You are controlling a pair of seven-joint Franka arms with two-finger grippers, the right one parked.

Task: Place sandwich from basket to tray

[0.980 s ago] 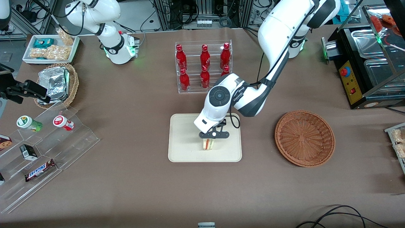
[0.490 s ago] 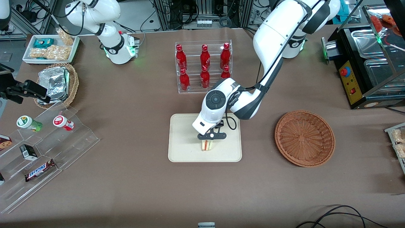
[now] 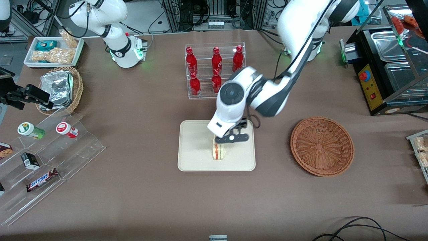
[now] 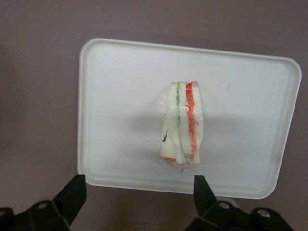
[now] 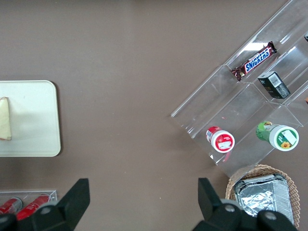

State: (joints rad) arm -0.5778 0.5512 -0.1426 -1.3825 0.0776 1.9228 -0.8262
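Observation:
The sandwich stands on edge on the cream tray, its red and green layers showing. My left gripper hangs above it, a little farther from the front camera, open and empty. In the left wrist view the sandwich sits near the middle of the tray, and the gripper has its fingers spread wide, clear of it. The reddish-brown basket lies empty toward the working arm's end. The right wrist view shows the tray and the sandwich's edge.
A clear rack of red bottles stands just past the tray, under the arm. Toward the parked arm's end are an acrylic step shelf with snacks, a tan basket with foil packets and a white snack tray. A black appliance stands near the basket.
My gripper has risen off the sandwich and drawn slightly away from the front camera. The sandwich stays on the tray, now more exposed.

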